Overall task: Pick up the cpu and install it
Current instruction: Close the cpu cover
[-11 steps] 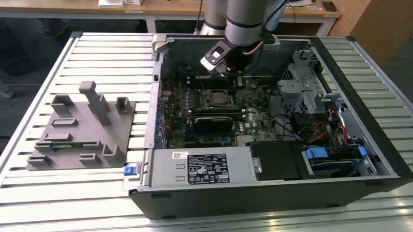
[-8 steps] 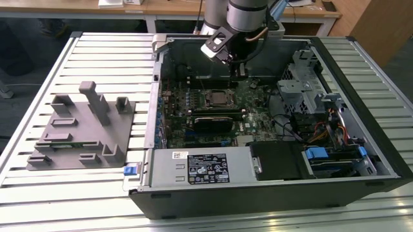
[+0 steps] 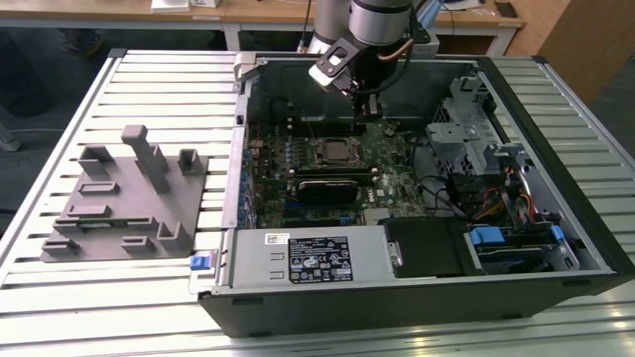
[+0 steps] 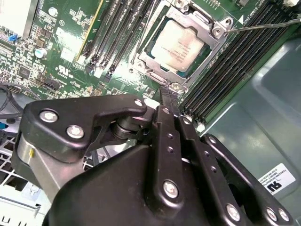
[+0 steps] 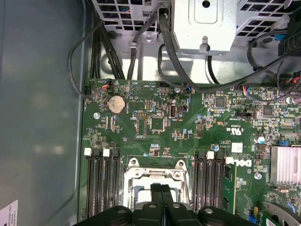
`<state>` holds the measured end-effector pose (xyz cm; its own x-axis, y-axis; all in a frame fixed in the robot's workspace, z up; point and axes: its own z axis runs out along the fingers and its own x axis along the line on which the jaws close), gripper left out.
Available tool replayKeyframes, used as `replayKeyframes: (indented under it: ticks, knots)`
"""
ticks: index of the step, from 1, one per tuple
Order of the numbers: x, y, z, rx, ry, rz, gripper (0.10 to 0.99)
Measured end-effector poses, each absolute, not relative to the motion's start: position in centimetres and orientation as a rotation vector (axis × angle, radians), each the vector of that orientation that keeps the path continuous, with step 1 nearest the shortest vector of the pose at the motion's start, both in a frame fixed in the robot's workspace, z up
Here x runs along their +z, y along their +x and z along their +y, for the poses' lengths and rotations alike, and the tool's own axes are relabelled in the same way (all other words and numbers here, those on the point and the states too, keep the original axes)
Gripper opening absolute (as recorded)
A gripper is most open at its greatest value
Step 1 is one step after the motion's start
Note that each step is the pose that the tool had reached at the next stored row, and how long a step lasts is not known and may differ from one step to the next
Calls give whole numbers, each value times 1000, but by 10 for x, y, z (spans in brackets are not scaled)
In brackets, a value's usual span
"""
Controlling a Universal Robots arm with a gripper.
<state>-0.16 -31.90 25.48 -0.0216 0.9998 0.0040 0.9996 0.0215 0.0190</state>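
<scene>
The cpu [image 4: 178, 47], a pale silvery square chip, lies flat in the motherboard socket with the metal frame [image 4: 214, 29] around its edges. In the exterior view the cpu [image 3: 332, 152] sits in the middle of the board inside the open computer case. My gripper [image 4: 167, 92] is shut with nothing between its fingers. Its tips hover just off one corner of the socket, apart from the chip. In the first wrist view the gripper [image 5: 162, 189] stands over the socket frame [image 5: 155, 172] and hides its middle. The arm hangs above the case's rear half, gripper [image 3: 369, 113] pointing down.
Memory slots [image 4: 120, 33] flank the socket on both sides. A black expansion card stands in front of the socket. Drive cages and cables [image 3: 476, 149] fill the case's right side. A grey fixture [image 3: 124, 204] stands on the slatted table at the exterior view's left.
</scene>
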Motion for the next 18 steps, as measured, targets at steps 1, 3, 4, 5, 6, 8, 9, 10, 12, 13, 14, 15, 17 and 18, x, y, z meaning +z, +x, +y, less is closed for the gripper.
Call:
replayKeyframes:
  ticks: [1,3,4,5,6,8,9,10,12,13,14,15,17,18]
  knots:
    - [255,-2,-319,26,2190,2238,106]
    - [255,-2,-319,26,2190,2238,106]
    - [255,-2,-319,26,2190,2238,106]
    - [255,-2,-319,26,2190,2238,106]
    - [256,-2,-319,25,2190,2238,106]
    - [260,-2,-319,26,2190,2238,106]
    - [263,-2,-319,26,2190,2238,106]
    - [263,-2,-319,25,2190,2238,106]
    - [263,-2,-319,26,2190,2238,106]
    - [263,-2,-319,26,2190,2238,106]
    - [263,-2,-319,26,2190,2238,106]
    - [263,-2,-319,26,2190,2238,106]
    - [263,-2,-319,26,2190,2238,106]
    - [263,-2,-319,26,2190,2238,106]
